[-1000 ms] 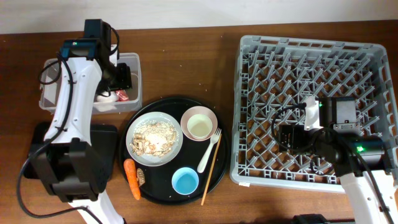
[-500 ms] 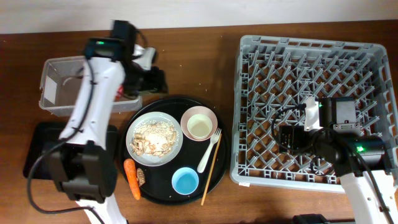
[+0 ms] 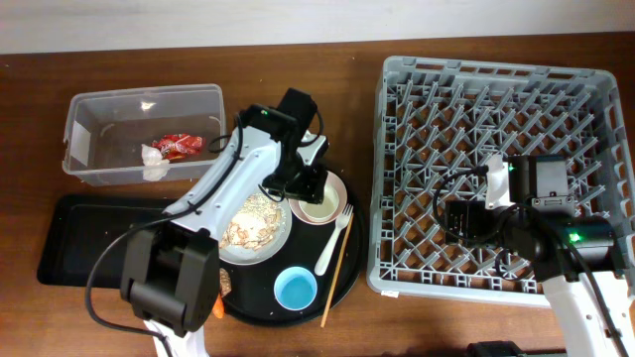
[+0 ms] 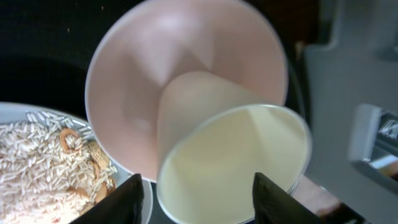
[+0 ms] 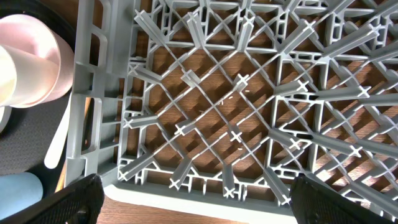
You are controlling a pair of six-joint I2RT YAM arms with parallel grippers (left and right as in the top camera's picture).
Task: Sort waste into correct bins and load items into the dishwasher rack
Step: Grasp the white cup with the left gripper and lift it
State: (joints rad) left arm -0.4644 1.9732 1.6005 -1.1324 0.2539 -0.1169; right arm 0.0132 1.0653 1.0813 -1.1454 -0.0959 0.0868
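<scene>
A white cup (image 4: 233,162) lies tilted inside the pale pink bowl (image 4: 155,74), mouth toward the left wrist camera. My left gripper (image 4: 199,202) is open and straddles the cup's left wall, with a gap showing at the left finger (image 4: 127,199). From overhead the left gripper (image 3: 313,188) is over the bowl (image 3: 340,193) on the round black tray (image 3: 352,263). A white plate (image 3: 281,238) carries food scraps (image 3: 248,226). The clear tub (image 3: 99,109) holds a red wrapper (image 3: 179,145) and a white tissue (image 3: 154,159). My right gripper (image 5: 214,202) hangs open over the dishwasher rack (image 3: 496,99), holding nothing.
The round tray also holds a light-blue cup (image 3: 295,289), a white fork (image 3: 334,241) and chopsticks (image 3: 337,268). A shallow black tray (image 3: 89,238) lies at the front left. An orange carrot (image 3: 218,308) peeks out beside the left arm's base.
My left arm has swung right from the clear tub to the pink bowl, and its jaws have narrowed. The wrapper and tissue now lie uncovered in the tub. The right arm is still.
</scene>
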